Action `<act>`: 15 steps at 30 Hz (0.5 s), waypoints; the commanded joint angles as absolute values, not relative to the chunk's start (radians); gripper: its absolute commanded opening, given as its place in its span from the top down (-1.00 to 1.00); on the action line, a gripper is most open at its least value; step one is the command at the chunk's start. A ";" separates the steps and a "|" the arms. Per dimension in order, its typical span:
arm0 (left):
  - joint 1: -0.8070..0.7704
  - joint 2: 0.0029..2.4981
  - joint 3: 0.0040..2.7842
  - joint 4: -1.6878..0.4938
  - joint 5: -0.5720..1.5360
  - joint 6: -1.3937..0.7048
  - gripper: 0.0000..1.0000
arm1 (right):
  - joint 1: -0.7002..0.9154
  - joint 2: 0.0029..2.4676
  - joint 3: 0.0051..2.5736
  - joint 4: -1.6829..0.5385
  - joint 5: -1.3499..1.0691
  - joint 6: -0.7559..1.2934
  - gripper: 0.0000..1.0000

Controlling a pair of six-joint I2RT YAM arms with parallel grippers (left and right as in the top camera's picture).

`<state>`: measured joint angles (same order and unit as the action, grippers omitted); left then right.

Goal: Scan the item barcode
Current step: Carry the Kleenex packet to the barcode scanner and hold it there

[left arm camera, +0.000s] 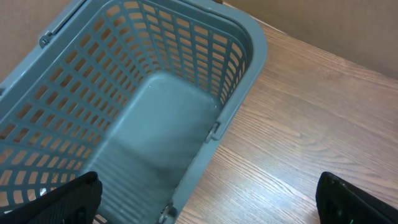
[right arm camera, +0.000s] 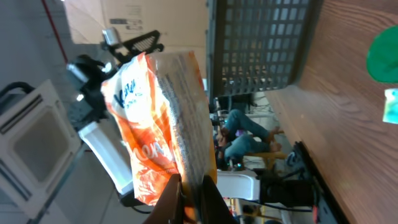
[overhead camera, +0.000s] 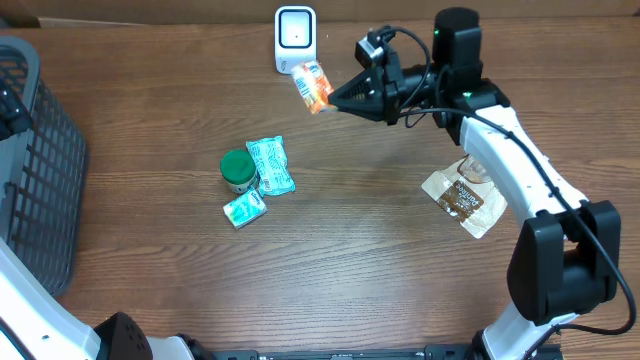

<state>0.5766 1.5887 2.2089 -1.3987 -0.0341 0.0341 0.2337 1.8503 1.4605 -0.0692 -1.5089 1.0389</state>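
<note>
My right gripper [overhead camera: 333, 100] was pinched shut on the orange packet [overhead camera: 313, 86], held off the worktop [overhead camera: 380, 240] just beside the white scanner [overhead camera: 295, 38], long axis slanting toward it. The left gripper [left arm camera: 208, 202], spread wide, hung over the basket [left arm camera: 249, 43], well apart.

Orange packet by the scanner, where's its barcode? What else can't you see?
- Overhead: orange packet too small; barcode not visible.
- Right wrist: packet turned edge-on, print blurry; no barcode shows.
- Overhead: brown pouch partly hidden under the right arm.
- Left wrist: basket cut off by the picture edges; left jaws only dark tips at the corners.
</note>
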 commanded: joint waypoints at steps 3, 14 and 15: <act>0.577 1.584 2.206 -1.395 -0.030 0.025 -0.99 | 0.303 1.837 1.457 -0.244 -1.359 0.757 0.92; 0.577 1.584 2.206 -1.395 -0.030 0.026 -0.99 | 0.393 1.837 1.567 -0.909 -0.733 0.365 0.92; 0.577 1.584 2.206 -1.395 -0.030 0.025 -0.99 | 0.393 1.837 1.608 -0.960 -0.686 0.350 0.92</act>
<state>0.5766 1.5887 2.2074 -1.3987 -0.0349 0.0319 0.3935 1.8519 1.4864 -0.8822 -0.9127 0.4915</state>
